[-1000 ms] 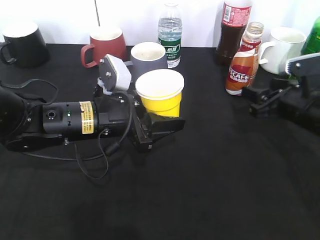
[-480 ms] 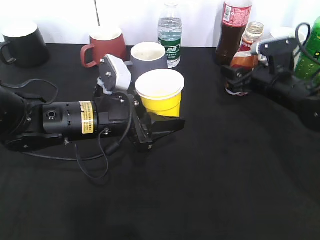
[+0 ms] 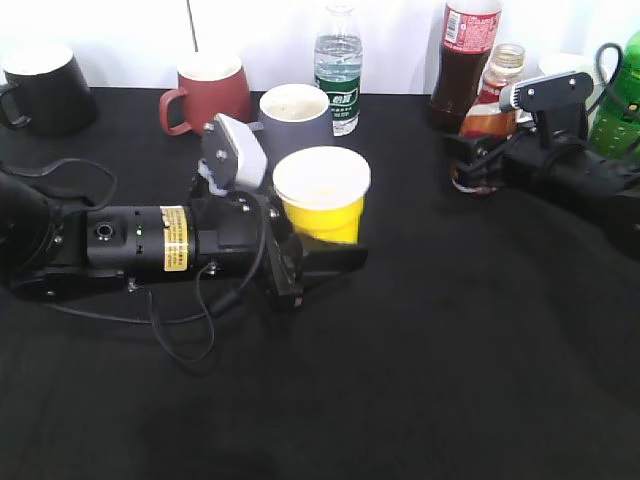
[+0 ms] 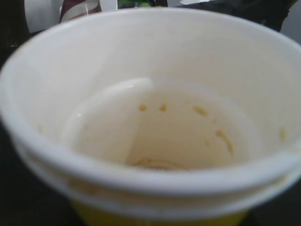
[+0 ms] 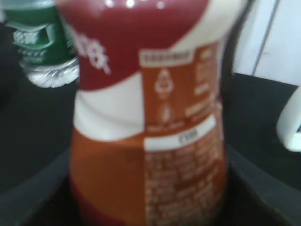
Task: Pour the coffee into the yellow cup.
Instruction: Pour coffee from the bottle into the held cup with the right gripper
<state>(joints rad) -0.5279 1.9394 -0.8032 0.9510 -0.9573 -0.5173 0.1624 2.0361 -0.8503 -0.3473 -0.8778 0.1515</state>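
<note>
The yellow cup, white inside, is held upright just above mid table between the jaws of my left gripper, which is shut on its lower part. One finger shows in front of it. The cup fills the left wrist view, and the jaws are hidden there. The coffee bottle stands upright at the back right. My right gripper is around its lower body. In the right wrist view the bottle fills the frame, and dark fingers press on both of its sides.
Along the back stand a black mug, a red mug, a grey mug just behind the cup, a water bottle, a tall dark bottle with a red label, a white mug and a green bottle.
My right gripper came in from the right and up to the coffee bottle, then settled around it. The yellow cup and my left gripper shifted slightly toward the front.
</note>
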